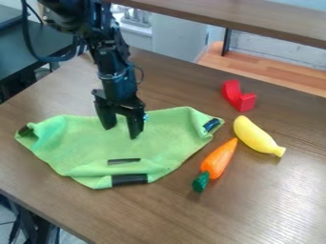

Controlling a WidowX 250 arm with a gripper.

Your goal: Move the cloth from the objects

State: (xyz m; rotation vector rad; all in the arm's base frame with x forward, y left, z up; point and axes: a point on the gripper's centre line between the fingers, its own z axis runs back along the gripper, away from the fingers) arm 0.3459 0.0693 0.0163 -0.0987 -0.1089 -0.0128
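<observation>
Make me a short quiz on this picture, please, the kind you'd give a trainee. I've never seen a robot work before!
1. Which thing is the gripper hanging over? A) the banana B) the cloth C) the red piece
2. True or false: the banana lies on top of the cloth.
3. Fill in the blank: the orange carrot has a ____ leafy end.

Key: 1. B; 2. False, it lies on the bare table beside the cloth; 3. green
</observation>
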